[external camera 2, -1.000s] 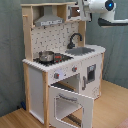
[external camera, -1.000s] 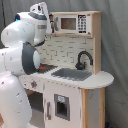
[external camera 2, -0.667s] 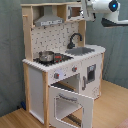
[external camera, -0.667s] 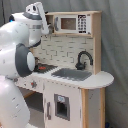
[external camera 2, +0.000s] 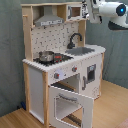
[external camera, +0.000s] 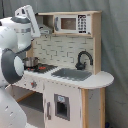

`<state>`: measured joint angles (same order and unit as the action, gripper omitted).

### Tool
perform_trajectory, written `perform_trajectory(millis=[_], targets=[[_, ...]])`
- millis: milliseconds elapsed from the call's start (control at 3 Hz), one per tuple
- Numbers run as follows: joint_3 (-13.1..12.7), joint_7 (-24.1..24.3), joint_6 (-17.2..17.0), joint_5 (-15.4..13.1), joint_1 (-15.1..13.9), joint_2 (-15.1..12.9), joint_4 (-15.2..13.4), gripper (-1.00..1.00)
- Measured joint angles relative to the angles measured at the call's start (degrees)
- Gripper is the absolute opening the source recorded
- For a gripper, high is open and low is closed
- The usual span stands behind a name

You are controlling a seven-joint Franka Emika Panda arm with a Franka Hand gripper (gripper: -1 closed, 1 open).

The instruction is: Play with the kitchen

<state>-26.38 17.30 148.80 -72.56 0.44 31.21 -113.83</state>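
A white robot arm (external camera 2: 111, 10) hovers at the top shelf of the white-and-wood toy kitchen (external camera 2: 60, 65); its finger state cannot be told, and its open oven door (external camera 2: 70, 105) risks a snag

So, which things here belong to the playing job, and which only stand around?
Belong to the job:
- toy kitchen
- its open oven door
- faucet and sink
- stovetop with a small pot
- robot arm

Only around:
- grey curtain
- wooden floor
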Motion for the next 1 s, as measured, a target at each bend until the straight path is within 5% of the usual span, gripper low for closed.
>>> perform_trajectory(millis=[333, 1000], targets=[[-4.19, 1.02, -2.24, -0.01, -0.05, 2.49, -2.34, 1.00], [-14.84, 3.72, -7.73, -0.02, -1.84, 2.55, -2.71, 1.00]])
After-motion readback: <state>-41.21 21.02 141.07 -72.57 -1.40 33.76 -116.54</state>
